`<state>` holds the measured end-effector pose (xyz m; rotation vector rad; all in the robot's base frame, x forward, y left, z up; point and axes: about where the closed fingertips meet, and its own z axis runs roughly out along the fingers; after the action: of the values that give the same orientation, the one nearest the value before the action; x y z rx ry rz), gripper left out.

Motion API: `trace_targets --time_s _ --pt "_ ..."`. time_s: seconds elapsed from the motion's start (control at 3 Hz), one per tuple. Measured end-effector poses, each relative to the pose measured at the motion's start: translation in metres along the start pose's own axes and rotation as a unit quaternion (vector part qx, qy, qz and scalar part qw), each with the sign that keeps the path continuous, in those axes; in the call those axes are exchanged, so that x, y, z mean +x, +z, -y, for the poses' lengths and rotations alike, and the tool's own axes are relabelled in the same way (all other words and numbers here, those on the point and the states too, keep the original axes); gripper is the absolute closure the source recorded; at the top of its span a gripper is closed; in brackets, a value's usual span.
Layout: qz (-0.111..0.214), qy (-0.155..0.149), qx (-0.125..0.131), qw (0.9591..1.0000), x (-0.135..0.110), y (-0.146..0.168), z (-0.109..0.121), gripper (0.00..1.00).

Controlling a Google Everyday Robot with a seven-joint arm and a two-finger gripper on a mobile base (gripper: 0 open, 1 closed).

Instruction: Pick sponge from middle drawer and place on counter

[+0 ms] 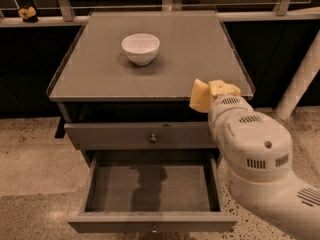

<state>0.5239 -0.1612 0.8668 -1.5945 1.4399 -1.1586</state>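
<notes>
My gripper (210, 93) is at the front right corner of the counter (100, 79), level with its rim. It is shut on the sponge (199, 96), a small pale-yellow slab that sticks out to the left of the fingers and hangs over the counter's front edge. The big white wrist housing hides the rest of the gripper. The middle drawer (95, 184) is pulled out below. Its dark grey floor shows only a shadow of the arm.
A white bowl (140, 48) stands on the counter at the back, left of centre. The shut top drawer front (120, 135) has a small knob. A white post (300, 79) leans at the right. A small yellow object (27, 13) sits on the back ledge.
</notes>
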Motion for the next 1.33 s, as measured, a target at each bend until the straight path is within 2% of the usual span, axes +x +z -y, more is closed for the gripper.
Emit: trace_targets --time_s 0.33,0.67,1.0,1.33 --pt "-0.005 -0.017 0.035 0.9992 -0.004 0.038 0.034 1.0" --pt "-0.012 -0.023 0.057 0.9981 -0.003 0.075 0.067 1.0" --pt "-0.012 -0.023 0.057 0.9981 -0.003 0.075 0.067 1.0" --pt "-0.013 -0.037 0.048 0.9981 0.0 0.075 0.074 1.0"
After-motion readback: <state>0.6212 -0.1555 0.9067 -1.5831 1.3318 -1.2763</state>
